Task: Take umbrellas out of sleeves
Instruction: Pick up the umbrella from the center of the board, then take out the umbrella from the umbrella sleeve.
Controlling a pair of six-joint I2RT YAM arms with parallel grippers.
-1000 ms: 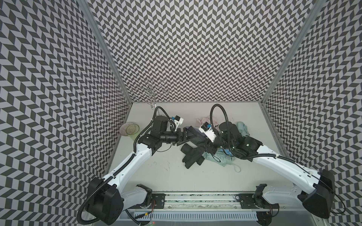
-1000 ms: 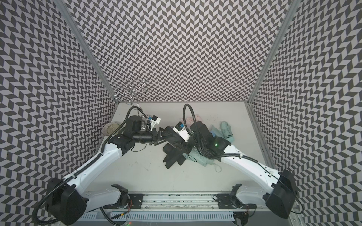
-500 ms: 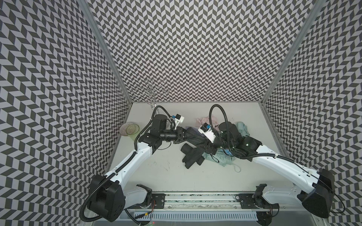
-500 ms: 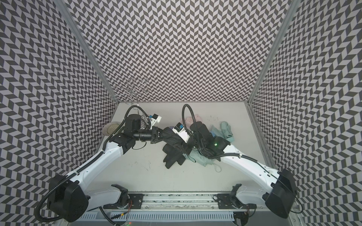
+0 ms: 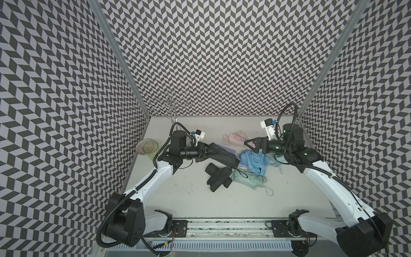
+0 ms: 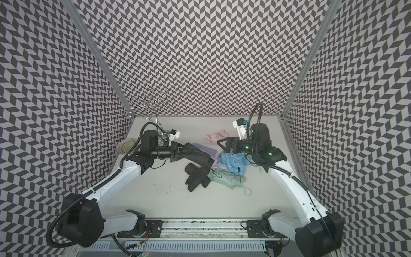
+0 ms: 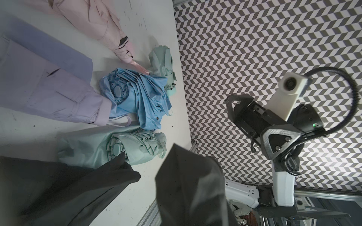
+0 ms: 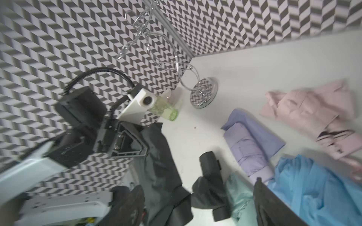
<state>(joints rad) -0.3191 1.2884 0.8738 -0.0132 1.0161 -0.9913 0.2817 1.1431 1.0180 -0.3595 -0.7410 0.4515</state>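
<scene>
My left gripper (image 5: 203, 151) is shut on one end of a smooth black sleeve (image 5: 222, 155), which trails from the jaws down to the pile. In the left wrist view the black sleeve (image 7: 192, 187) hides the jaws. A wrinkly black umbrella (image 5: 219, 179) lies on the table just in front. My right gripper (image 5: 248, 145) hangs open above the pile's right side, holding nothing. The pile also holds a light blue umbrella (image 5: 252, 160), a mint green umbrella (image 7: 137, 146) on top of its sleeve (image 7: 82, 144), a lilac umbrella (image 7: 49, 94) and a pink umbrella (image 5: 234, 139).
Clear cups (image 5: 147, 146) lie by the left wall. A chrome wire stand (image 5: 170, 106) fills the back left corner. A second mint green umbrella (image 7: 160, 62) lies near the right wall. A metal rail (image 5: 222, 224) runs along the table's front edge.
The two grippers met over the pile. The left one closed on the black sleeve and barely moved, while the right one opened and pulled away to the right.
</scene>
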